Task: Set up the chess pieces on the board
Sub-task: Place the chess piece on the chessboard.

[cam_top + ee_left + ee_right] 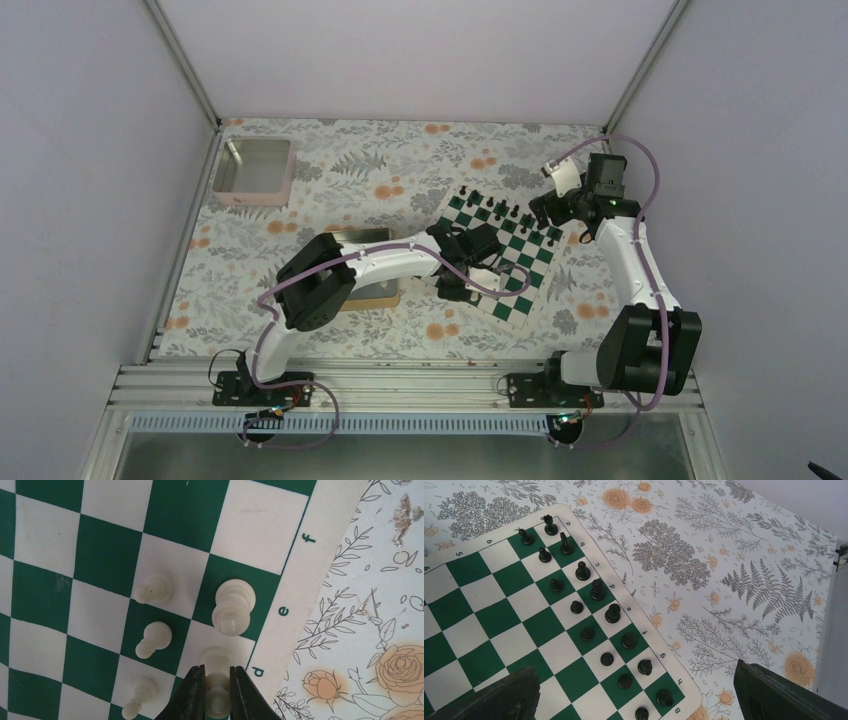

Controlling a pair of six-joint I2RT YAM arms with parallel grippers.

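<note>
Looking through the left wrist view, we see our left gripper (217, 694) clamped on a cream chess piece (216, 659) at bottom centre, on the d square of the board (100, 555); our right gripper (635, 680) gapes wide.

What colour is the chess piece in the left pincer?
Cream white. The chess piece sits in the left pincer, and it shows best in the left wrist view.

Bright even light; soft shadows; near chess pieces (218, 692) blurred.
</note>
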